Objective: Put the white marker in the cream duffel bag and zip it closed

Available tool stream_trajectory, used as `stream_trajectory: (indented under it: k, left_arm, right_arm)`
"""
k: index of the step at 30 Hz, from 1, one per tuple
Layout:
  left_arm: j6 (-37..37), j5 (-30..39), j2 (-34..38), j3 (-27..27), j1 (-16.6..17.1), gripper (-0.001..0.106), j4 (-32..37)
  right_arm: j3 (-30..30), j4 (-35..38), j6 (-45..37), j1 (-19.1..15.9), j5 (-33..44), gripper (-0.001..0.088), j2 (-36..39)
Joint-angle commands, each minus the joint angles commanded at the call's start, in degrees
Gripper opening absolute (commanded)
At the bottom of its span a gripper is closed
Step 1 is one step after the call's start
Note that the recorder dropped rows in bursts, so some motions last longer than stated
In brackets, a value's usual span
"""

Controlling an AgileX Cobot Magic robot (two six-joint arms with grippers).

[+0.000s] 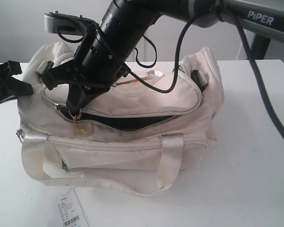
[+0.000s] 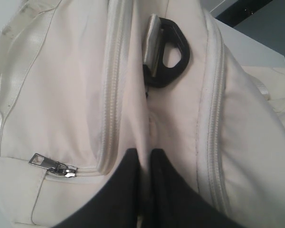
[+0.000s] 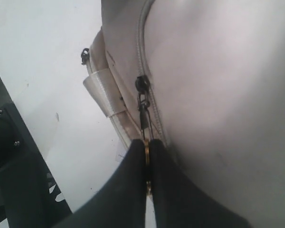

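Cream duffel bag (image 1: 132, 146) lies partly open on your bench (image 1: 255, 165), right gripper (image 3: 146, 142) clamped on its gold charm (image 1: 78, 126), left gripper (image 2: 145, 154) pinching its fabric.

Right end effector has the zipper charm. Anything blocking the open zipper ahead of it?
Nothing visible. The right end effector pinches the charm at one end of the bag; the open gap shows only dark lining, nothing poking out.
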Motion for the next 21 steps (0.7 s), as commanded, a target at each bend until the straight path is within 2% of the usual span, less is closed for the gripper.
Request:
stream_trajectory:
  k: [21]
  left_arm:
    - [0.0, -0.1, 0.0, 0.0, 0.0, 0.0, 0.0]
  right_arm:
    - [3.83, -2.65, -0.55, 0.0, 0.0, 0.0, -1.65]
